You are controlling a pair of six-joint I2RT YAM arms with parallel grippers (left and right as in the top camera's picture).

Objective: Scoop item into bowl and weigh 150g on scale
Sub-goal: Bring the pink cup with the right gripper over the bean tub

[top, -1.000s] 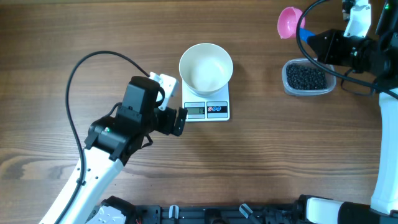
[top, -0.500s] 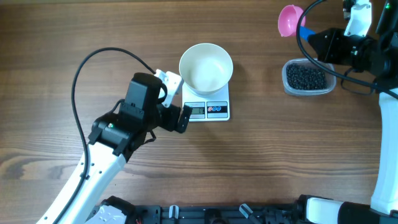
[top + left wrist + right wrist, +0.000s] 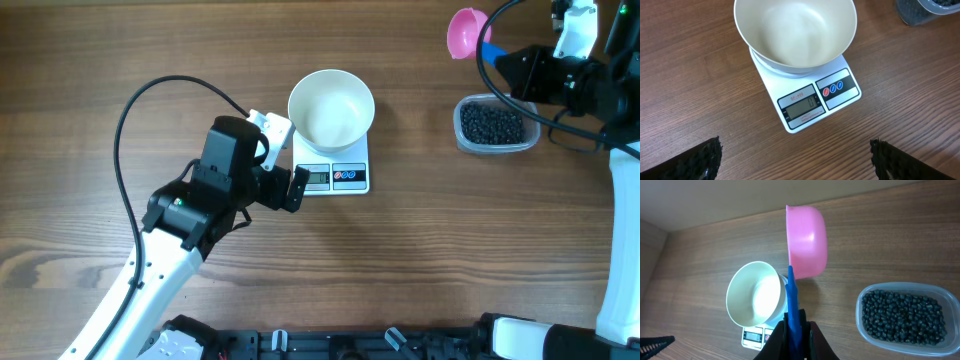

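The empty white bowl [image 3: 331, 108] [image 3: 795, 30] [image 3: 755, 300] rests on the small white scale [image 3: 333, 177] [image 3: 815, 97] [image 3: 752, 336] at mid-table. The item [image 3: 491, 124] [image 3: 902, 317], a heap of black pellets, fills a clear tub at the right. My right gripper [image 3: 497, 58] [image 3: 796, 330] is shut on the blue handle of a pink scoop [image 3: 463, 33] [image 3: 807, 242]. The scoop hangs empty in the air, beyond the tub's back-left corner. My left gripper [image 3: 288, 160] [image 3: 795, 155] is open just left of the scale, with only bare wood between its black fingertips [image 3: 710, 157].
The clear plastic tub [image 3: 462, 138] [image 3: 920, 10] sits near the right edge under the right arm. A black cable [image 3: 150, 95] loops over the table behind the left arm. The dark robot base [image 3: 330, 345] runs along the front edge.
My left gripper has shifted slightly right, closer to the scale, then stopped. The right arm and the scoop have not moved.
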